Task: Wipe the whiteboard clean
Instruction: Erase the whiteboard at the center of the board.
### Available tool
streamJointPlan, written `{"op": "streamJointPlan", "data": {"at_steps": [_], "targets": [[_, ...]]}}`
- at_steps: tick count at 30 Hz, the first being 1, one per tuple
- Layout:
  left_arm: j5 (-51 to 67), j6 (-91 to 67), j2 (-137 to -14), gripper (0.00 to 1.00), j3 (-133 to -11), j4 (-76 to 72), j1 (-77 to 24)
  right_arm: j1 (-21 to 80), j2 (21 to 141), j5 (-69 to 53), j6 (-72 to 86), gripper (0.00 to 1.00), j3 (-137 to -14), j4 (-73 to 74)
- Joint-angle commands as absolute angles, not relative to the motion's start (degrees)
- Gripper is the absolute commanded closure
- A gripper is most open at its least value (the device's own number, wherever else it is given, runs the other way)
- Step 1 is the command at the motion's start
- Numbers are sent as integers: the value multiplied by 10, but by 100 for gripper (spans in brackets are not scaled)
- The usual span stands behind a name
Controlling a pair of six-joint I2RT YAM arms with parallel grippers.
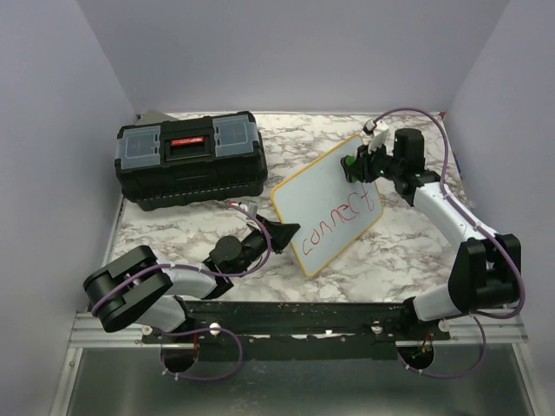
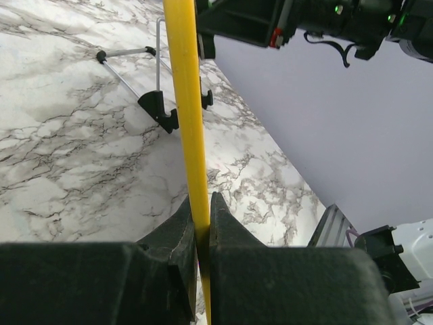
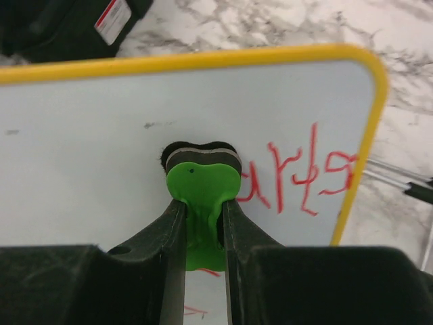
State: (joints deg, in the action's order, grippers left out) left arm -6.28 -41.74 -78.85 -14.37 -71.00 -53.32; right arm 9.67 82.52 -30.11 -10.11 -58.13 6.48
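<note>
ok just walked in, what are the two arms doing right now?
The left gripper is clamped on the yellow frame of the whiteboard, steadying it at a tilt. The right gripper holds a green eraser whose black pad looks pressed against the board's face. Red writing is on the board beside the eraser, so erasing isn't finished. The black toolbox sits at the back left, with neither gripper on it.

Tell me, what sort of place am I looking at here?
Probably a robot test booth: plain lilac walls box in a marble-patterned table, two arms are bolted at its near edge, and a whiteboard and toolbox serve as props.
</note>
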Motion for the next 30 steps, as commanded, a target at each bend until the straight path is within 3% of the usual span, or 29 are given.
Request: {"op": "streamJointPlan", "data": {"at_steps": [1, 7, 13, 17, 24, 30], "targets": [[11, -396, -773, 100, -159, -721, -546, 98, 860, -186, -66, 99, -624, 29], [9, -395, -772, 100, -148, -728, -546, 79, 838, -193, -100, 99, -574, 43], [10, -399, -783, 100, -146, -748, -546, 79, 812, -386, -202, 99, -545, 128], [12, -405, -794, 100, -148, -758, -546, 79, 832, -417, -177, 99, -566, 122], [11, -406, -790, 100, -148, -752, -546, 79, 854, -282, -27, 99, -613, -3], [8, -404, -786, 100, -143, -753, -546, 78, 860, -141, -29, 99, -609, -18]]}}
